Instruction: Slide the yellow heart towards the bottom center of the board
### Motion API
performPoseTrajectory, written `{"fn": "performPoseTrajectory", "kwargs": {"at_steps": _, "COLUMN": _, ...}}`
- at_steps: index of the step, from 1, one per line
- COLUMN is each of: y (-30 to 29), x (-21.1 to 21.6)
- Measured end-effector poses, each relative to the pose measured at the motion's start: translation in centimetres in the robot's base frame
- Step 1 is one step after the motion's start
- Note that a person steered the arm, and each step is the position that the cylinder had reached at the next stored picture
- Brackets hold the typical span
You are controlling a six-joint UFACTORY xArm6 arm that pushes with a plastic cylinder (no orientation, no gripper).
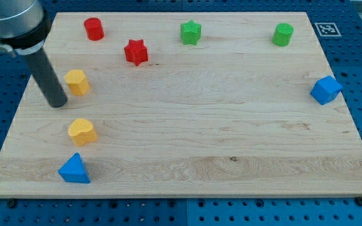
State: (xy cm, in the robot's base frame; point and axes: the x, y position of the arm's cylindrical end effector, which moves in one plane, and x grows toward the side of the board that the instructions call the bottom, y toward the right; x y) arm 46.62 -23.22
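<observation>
The dark rod's tip [57, 104] rests on the pale wooden tabletop [193, 125] near the view's left edge, just left of the yellow hexagonal block [76, 81]; the arm carries no hand, only the rod, touching no block. The yellow heart block [82, 130] lies below and slightly right of the tip, apart from it, with the blue triangular block [74, 169] below. Along the view's top sit a red cylinder [93, 29], red star [136, 52], green star [191, 32] and green cylinder [283, 34]; a blue cube-like block [325, 89] sits far right.
</observation>
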Motion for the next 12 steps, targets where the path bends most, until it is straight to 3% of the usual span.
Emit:
{"fn": "performPoseTrajectory", "kwargs": {"at_steps": 2, "y": 3.3, "x": 5.1}}
{"fn": "performPoseTrajectory", "kwargs": {"at_steps": 5, "y": 4.6, "x": 5.0}}
{"fn": "performPoseTrajectory", "kwargs": {"at_steps": 7, "y": 18.6, "x": 5.2}}
{"fn": "performPoseTrajectory", "kwargs": {"at_steps": 8, "y": 20.3, "x": 3.5}}
{"fn": "performPoseTrajectory", "kwargs": {"at_steps": 10, "y": 11.0, "x": 1.0}}
{"fn": "performPoseTrajectory", "kwargs": {"at_steps": 12, "y": 9.5, "x": 5.2}}
